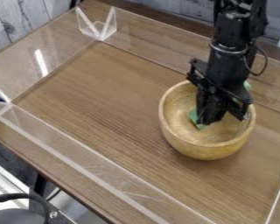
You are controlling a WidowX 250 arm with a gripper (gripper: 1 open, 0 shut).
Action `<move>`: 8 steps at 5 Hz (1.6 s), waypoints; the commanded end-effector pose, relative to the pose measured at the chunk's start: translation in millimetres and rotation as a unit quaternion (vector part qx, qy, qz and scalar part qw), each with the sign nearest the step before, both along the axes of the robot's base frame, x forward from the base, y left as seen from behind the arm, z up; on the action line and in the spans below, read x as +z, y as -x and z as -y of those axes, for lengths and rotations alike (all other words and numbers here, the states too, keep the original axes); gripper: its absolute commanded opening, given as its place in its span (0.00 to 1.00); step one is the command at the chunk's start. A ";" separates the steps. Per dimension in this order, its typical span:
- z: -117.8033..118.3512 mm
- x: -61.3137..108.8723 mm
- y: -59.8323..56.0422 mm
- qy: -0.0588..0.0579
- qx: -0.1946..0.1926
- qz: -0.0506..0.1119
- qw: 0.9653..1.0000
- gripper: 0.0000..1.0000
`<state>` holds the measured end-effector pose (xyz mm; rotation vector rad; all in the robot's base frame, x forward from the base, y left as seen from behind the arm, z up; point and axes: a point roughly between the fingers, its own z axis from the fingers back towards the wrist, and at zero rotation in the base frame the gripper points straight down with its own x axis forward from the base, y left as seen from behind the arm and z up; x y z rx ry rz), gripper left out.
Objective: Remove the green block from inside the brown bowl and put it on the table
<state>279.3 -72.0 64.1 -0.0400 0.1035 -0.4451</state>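
Reaching down from the table's far right area, I have my black jaws (215, 112) inside the brown bowl (201, 144), fingertips low over its interior. They are drawn closely together, closed; whether they have the green block (195, 115) between them I cannot tell, because my own dark fingers hide most of it. The block is in the bowl, with a small patch of bright green showing just beside my fingers, on the side toward the tabletop's left edge. The bowl is round, light brown wood, thick-walled and upright, and it sits on the wood-grain tabletop (101, 96) near the right edge. Its near inner wall is in plain sight, smooth and pale. Another bit of green (248, 86) shows behind my fingers, near the bowl's far right rim; what it belongs to is unclear. Low clear acrylic walls (78, 157) run along the tabletop's left side.
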 end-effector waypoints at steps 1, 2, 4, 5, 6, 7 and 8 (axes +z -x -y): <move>-1.1 34.7 -13.7 0.016 0.003 0.047 0.999 0.00; -0.7 24.3 -12.3 0.007 -0.001 0.036 0.999 0.00; -0.3 7.5 -8.3 -0.008 -0.009 0.016 1.000 0.00; -3.9 6.5 -19.7 0.003 -0.012 0.009 1.000 0.00; -7.6 6.6 -29.7 0.014 -0.015 0.003 1.000 0.00; -11.5 11.0 -33.5 0.015 -0.019 0.007 1.000 0.00; -15.8 12.6 -37.5 0.016 -0.022 0.008 1.000 0.00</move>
